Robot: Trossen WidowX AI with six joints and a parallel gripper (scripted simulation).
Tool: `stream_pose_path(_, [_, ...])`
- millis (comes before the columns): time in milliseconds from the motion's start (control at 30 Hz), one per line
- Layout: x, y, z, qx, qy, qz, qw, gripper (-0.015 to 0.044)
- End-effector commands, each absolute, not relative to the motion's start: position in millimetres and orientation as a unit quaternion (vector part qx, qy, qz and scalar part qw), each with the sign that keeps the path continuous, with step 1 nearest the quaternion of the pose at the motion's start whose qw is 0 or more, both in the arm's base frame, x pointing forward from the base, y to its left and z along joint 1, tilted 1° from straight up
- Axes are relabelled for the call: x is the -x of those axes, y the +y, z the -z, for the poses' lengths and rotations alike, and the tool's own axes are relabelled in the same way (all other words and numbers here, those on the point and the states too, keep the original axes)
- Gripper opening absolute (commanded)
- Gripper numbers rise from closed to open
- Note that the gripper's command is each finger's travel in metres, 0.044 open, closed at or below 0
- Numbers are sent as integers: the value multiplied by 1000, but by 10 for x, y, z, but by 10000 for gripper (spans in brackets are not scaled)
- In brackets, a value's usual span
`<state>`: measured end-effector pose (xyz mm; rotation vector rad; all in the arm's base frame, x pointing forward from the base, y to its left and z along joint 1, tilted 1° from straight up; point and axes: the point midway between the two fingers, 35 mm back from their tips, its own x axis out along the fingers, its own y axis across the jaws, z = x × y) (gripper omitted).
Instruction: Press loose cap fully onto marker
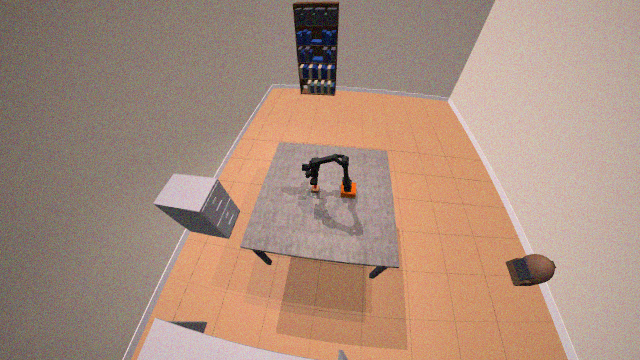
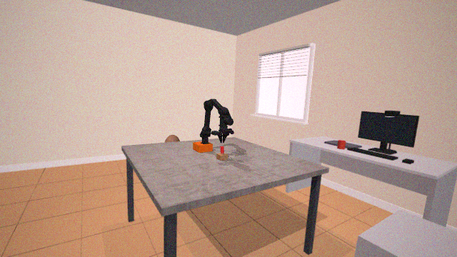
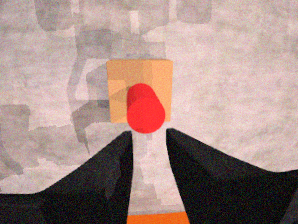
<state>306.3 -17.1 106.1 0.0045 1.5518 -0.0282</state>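
The wooden holder block [image 1: 315, 190] [image 2: 222, 157] [image 3: 117, 70] stands on the table. The red cap [image 2: 222, 150] [image 3: 145, 115] stands upright over the block, on the marker, whose body is hidden beneath it. The views are too coarse to show whether the cap is fully clicked on. My gripper [image 2: 222, 141] [image 3: 149, 136] points down above the cap and is clear of it in the exterior view. Its fingers are nearly together with a narrow gap and nothing between them. No loose cap shows on the table.
The arm's orange base [image 1: 348, 190] [image 2: 203, 147] stands on the grey table [image 1: 290, 230] [image 2: 171, 182], a short way from the block. The arm arches between the base and the block. A red mug [image 2: 341, 144] stands on the separate desk.
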Motion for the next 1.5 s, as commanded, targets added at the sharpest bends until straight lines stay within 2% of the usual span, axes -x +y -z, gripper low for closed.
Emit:
stream_pose_path(0, [-3059, -173, -1049, -16, 700, 26, 714, 0])
stream_pose_path(1467, [-3092, -177, -701, -15, 695, 25, 718, 0])
